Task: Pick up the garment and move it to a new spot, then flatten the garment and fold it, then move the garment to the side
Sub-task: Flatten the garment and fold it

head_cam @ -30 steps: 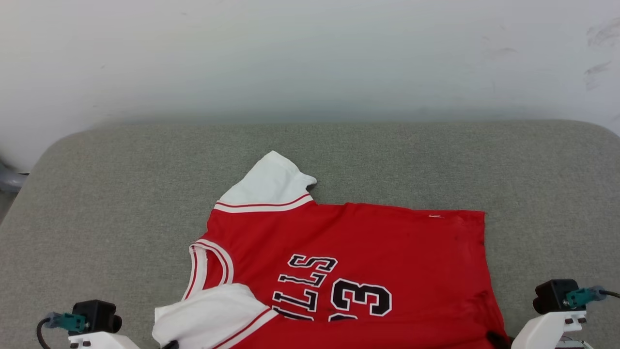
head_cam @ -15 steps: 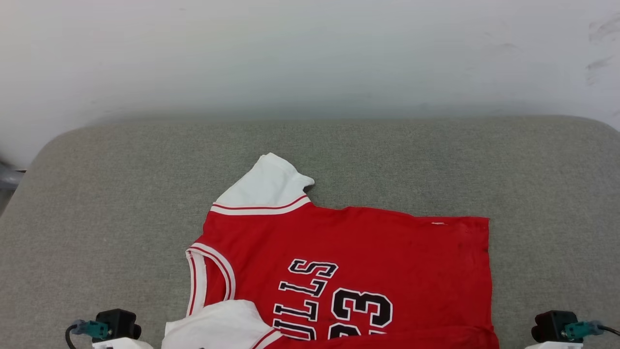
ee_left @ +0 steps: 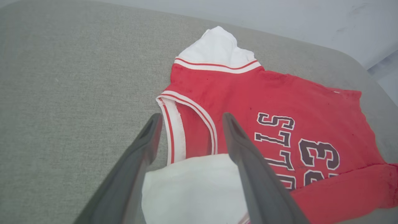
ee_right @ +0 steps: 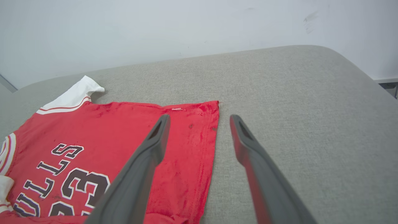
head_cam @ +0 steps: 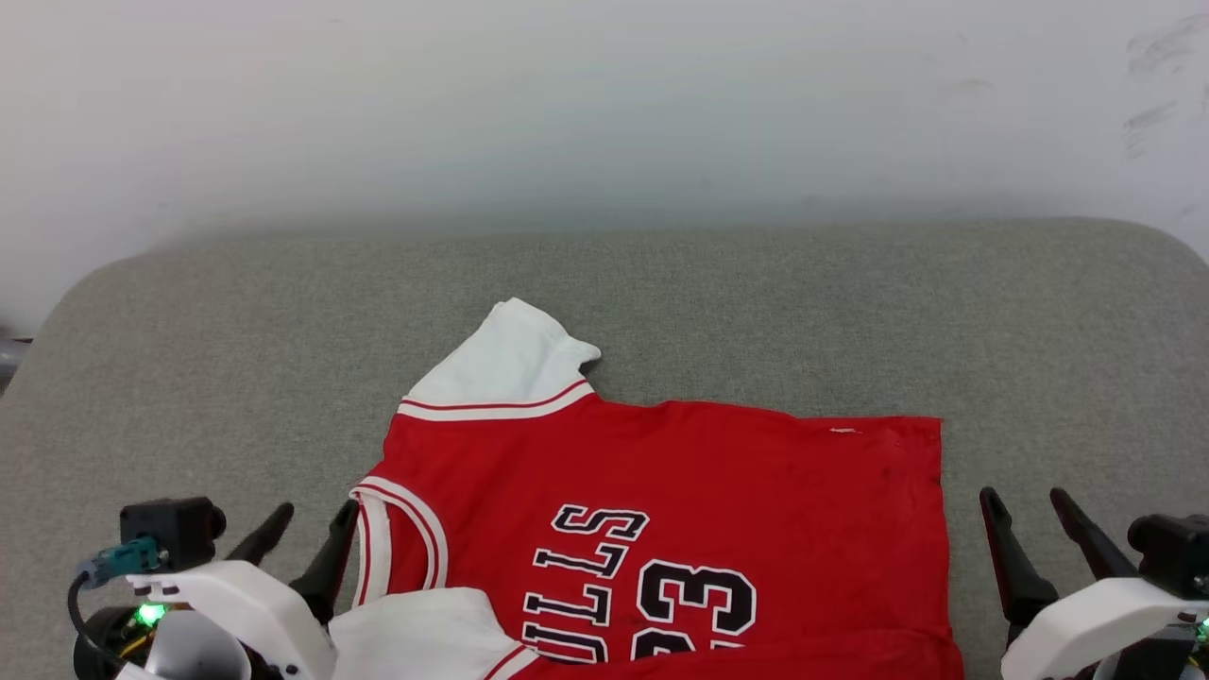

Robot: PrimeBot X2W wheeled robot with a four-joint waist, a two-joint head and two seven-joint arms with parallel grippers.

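Note:
The garment [head_cam: 718, 501], a red jersey with white sleeves and black lettering, lies flat on the grey padded table [head_cam: 661, 283], collar to the left. My left gripper [head_cam: 316, 521] stands open beside the collar trim at the lower left. In the left wrist view its fingers [ee_left: 146, 149] are spread above the collar [ee_left: 174, 130] and the near white sleeve [ee_left: 192, 186], with nothing between them. My right gripper [head_cam: 1025, 505] stands open just right of the hem edge. In the right wrist view its fingers [ee_right: 248, 149] straddle the garment's hem [ee_right: 208, 146] and bare table.
The grey table [ee_right: 295, 109] has rounded corners and stretches well beyond the garment on all far sides. A pale wall [head_cam: 604, 104] rises behind it. The far sleeve [head_cam: 515, 364] sticks out toward the wall.
Both grippers have opened and let go of the garment's near edge. Both have risen into the head view, fingers now visible either side of the garment. The garment lies still.

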